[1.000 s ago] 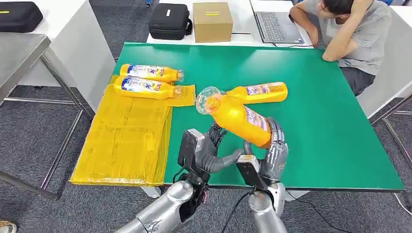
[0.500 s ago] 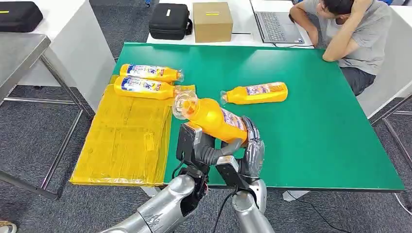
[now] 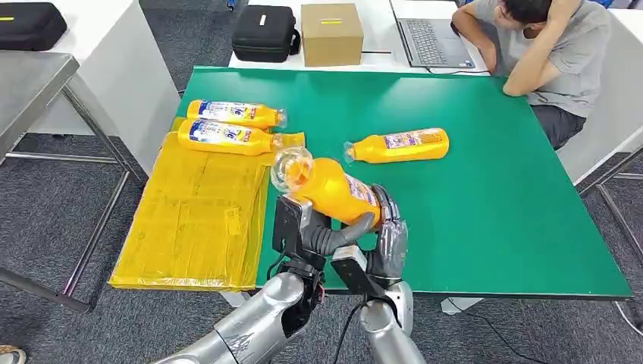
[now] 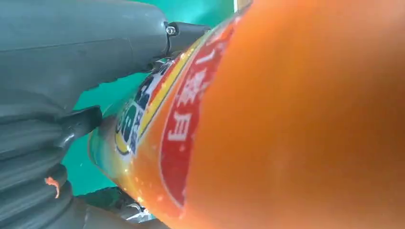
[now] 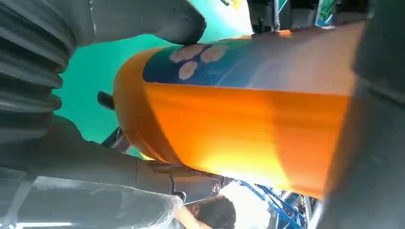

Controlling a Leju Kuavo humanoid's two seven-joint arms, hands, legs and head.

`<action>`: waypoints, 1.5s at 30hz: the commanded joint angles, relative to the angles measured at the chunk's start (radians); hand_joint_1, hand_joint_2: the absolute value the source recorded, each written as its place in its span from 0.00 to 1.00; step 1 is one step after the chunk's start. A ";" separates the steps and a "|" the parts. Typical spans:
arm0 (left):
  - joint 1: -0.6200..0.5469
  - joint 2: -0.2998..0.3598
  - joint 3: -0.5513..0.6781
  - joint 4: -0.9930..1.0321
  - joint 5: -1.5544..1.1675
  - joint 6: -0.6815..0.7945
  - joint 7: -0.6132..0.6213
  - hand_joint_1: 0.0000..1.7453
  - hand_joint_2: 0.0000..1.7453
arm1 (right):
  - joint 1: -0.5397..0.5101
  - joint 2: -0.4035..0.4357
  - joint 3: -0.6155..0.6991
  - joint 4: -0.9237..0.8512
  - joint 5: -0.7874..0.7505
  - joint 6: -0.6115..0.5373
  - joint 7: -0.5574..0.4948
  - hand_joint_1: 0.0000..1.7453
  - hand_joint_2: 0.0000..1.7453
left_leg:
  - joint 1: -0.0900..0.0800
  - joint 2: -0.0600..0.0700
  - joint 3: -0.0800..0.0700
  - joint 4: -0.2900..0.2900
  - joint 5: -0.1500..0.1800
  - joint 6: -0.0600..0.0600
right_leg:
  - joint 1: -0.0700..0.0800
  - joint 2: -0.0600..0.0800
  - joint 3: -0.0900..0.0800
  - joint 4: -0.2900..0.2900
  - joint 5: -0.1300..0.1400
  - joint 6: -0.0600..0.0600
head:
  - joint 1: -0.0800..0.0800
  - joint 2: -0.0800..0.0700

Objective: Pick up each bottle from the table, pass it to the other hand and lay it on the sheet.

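Fingers (image 3: 388,227) of right hand (image 3: 383,239) wrapped round base of orange plastic bottle with clear cap end (image 3: 330,189); thumb of left hand (image 3: 322,235) pressed against bottle's underside, so held by both, tilted, cap end up and toward yellow plastic sheet (image 3: 193,220). Raised over near edge of green table (image 3: 493,197), just right of sheet.

Red panel with white Chinese characters on bottle's label in left wrist view (image 4: 186,129), beside blue and yellow print, too close to read whole. Blue band with pale flower shapes in right wrist view (image 5: 200,62). Orange liquid inside.

Farther back on left, two like orange bottles lying side by side across far end of sheet: rear one (image 3: 231,114), front one (image 3: 224,136), blue-and-white labels, writing too small to read. Fourth orange bottle (image 3: 398,145) lying flat on bare table, well right of sheet, cap toward left.

Beyond table: black zip case (image 3: 264,32), brown cardboard box (image 3: 331,34), open laptop (image 3: 432,42), seated person in grey shirt (image 3: 557,53).
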 commanded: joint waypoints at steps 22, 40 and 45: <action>-0.056 0.019 0.051 0.061 -0.023 0.102 -0.104 1.00 1.00 | -0.094 0.000 -0.137 0.226 -0.089 0.000 -0.001 0.00 1.00 | 0.000 0.001 0.003 -0.001 -0.001 -0.001 | 0.000 0.001 0.002 -0.001 0.000 -0.001 | 0.000 0.000; -0.038 0.045 0.129 0.062 -0.044 -0.001 -0.024 1.00 1.00 | 0.016 0.005 -0.133 0.122 -0.230 0.000 -0.001 0.00 1.00 | 0.000 0.002 0.004 -0.001 -0.001 -0.001 | 0.000 0.001 0.003 -0.001 -0.001 -0.001 | 0.000 0.000; -0.050 0.078 0.158 0.077 -0.113 0.051 -0.037 1.00 1.00 | 0.018 0.002 -0.189 0.155 -0.242 0.000 -0.001 0.00 1.00 | 0.000 0.003 0.005 -0.002 -0.002 -0.002 | 0.000 0.002 0.004 -0.001 -0.001 -0.001 | 0.000 0.000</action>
